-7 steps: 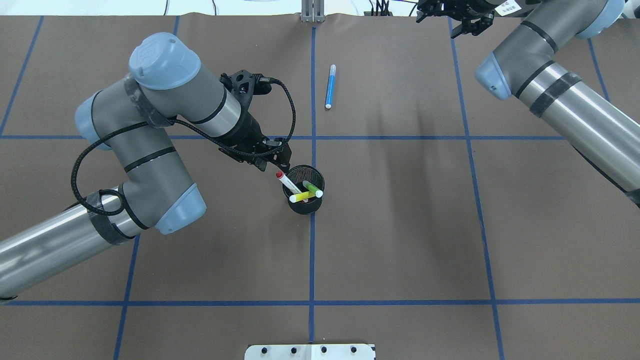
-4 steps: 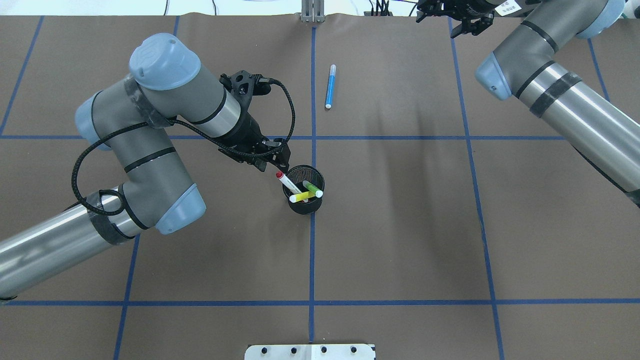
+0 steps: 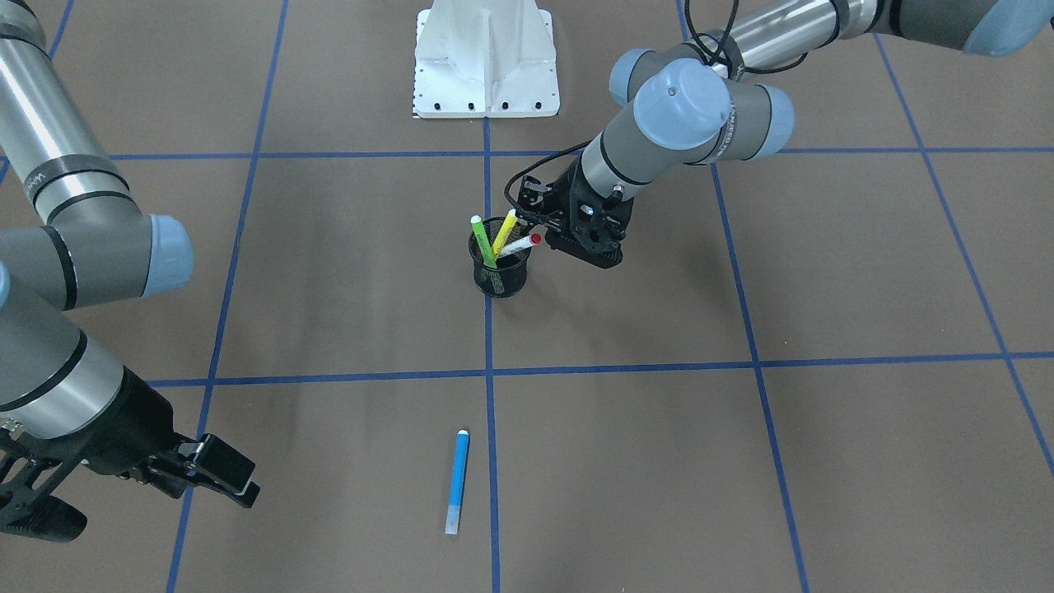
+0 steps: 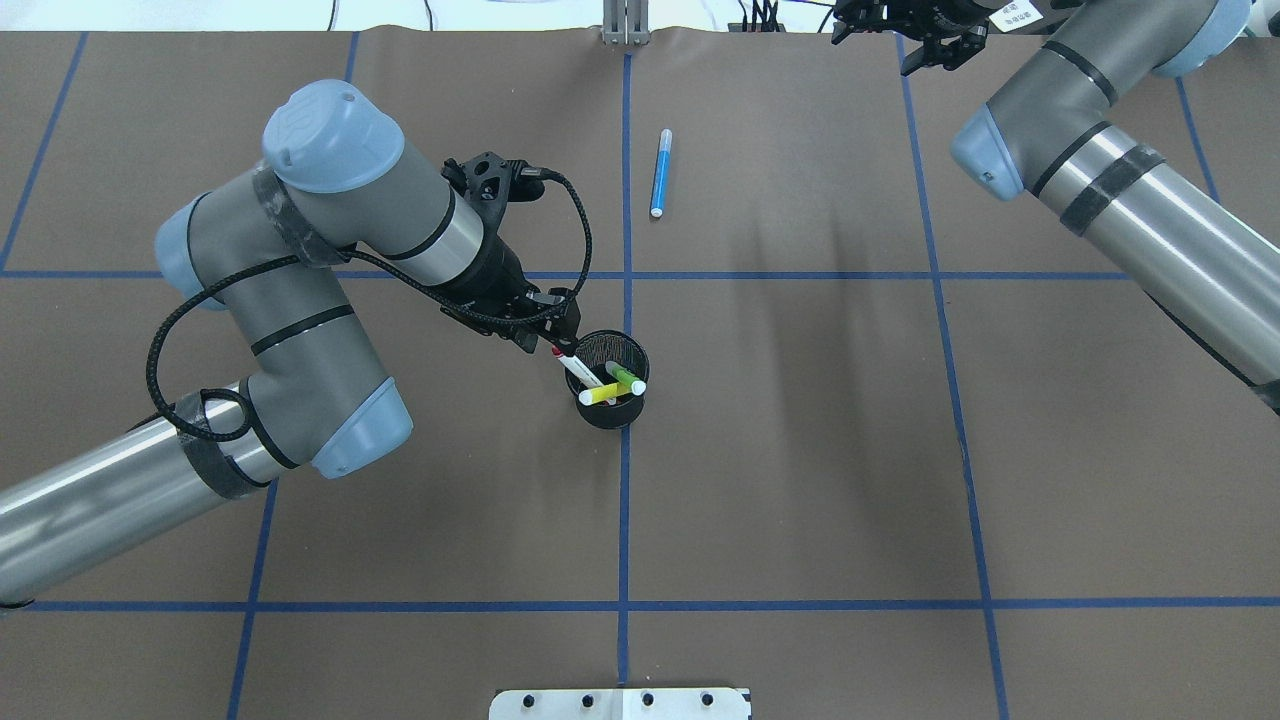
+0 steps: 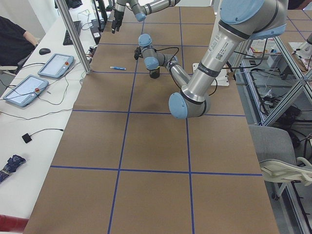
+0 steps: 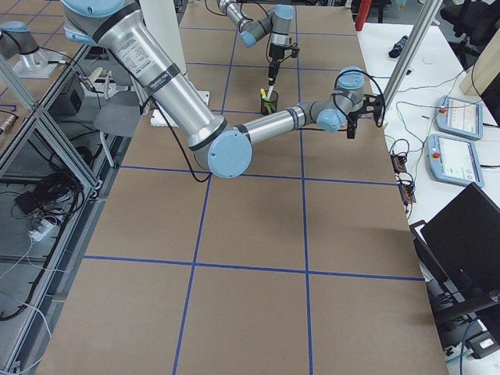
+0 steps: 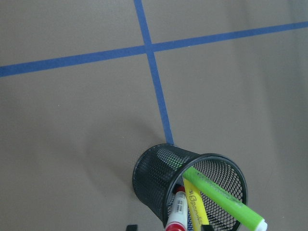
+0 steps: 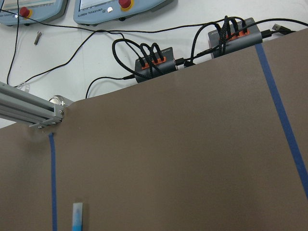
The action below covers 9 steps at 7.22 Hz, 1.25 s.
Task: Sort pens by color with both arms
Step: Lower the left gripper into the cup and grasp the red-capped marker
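Note:
A black mesh cup (image 4: 610, 418) stands at the table's middle and holds three pens: a green one (image 4: 625, 378), a yellow one (image 4: 600, 394) and a white-barrelled one (image 4: 580, 370) with a red tip. My left gripper (image 4: 562, 338) is open, with its jaws on either side of that red tip (image 7: 176, 217). The cup (image 3: 501, 278) and my left gripper (image 3: 539, 233) also show in the front view. A blue pen (image 4: 660, 172) lies on the table beyond the cup. My right gripper (image 3: 123, 494) is open and empty at the far right edge, away from the pens.
The white pedestal base (image 3: 486, 58) is at the near edge. An aluminium post (image 4: 625, 20) stands at the far edge. Cable boxes (image 8: 154, 65) lie beyond that edge. Blue tape lines (image 4: 625, 520) grid the brown table.
My left gripper has moved a little toward the cup and down over the white pen's red tip. The right arm and the pens have not moved.

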Each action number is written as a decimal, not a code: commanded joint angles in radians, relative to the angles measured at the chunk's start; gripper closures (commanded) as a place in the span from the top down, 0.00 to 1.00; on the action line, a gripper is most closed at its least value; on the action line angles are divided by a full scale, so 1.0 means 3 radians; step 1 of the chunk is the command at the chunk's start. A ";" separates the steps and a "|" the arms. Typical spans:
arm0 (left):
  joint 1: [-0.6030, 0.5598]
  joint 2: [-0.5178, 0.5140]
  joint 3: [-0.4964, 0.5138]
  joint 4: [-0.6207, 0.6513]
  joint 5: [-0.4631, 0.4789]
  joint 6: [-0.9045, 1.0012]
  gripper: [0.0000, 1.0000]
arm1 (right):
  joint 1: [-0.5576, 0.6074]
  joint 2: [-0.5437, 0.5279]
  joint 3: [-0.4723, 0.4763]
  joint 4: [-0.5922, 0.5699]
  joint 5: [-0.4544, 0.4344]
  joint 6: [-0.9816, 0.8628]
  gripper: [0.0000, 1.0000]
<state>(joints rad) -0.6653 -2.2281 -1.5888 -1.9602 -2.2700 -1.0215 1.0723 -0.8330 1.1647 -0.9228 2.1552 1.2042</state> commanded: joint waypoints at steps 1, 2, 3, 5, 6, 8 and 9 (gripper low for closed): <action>0.0045 -0.0003 0.0004 -0.0001 0.0009 0.0000 0.53 | 0.0000 -0.0005 -0.0001 0.0003 0.0000 0.0000 1.00; 0.0050 -0.0008 0.0004 -0.0001 0.0009 0.0000 0.51 | 0.0000 -0.0005 -0.0001 0.0003 0.0000 0.0000 1.00; 0.0060 -0.0003 0.0009 -0.0001 0.0009 -0.0021 0.49 | 0.0000 -0.0010 -0.0001 0.0003 0.0000 0.0000 1.00; 0.0070 -0.0003 0.0014 -0.0001 0.0014 -0.0021 0.43 | 0.0000 -0.0020 -0.0001 0.0003 0.0000 -0.0020 1.00; 0.0070 -0.0013 0.0024 0.0004 0.0019 -0.0026 0.43 | 0.0000 -0.0026 -0.0001 0.0003 0.0000 -0.0031 1.00; 0.0070 -0.0018 0.0034 0.0004 0.0019 -0.0026 0.42 | 0.0000 -0.0026 -0.0001 0.0008 0.0000 -0.0031 1.00; 0.0070 -0.0023 0.0034 0.0004 0.0019 -0.0026 0.42 | 0.0000 -0.0026 -0.0001 0.0008 0.0000 -0.0031 1.00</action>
<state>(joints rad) -0.6444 -2.2333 -1.5791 -1.9590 -2.2646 -1.0292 1.0723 -0.8405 1.1643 -0.9209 2.1553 1.1948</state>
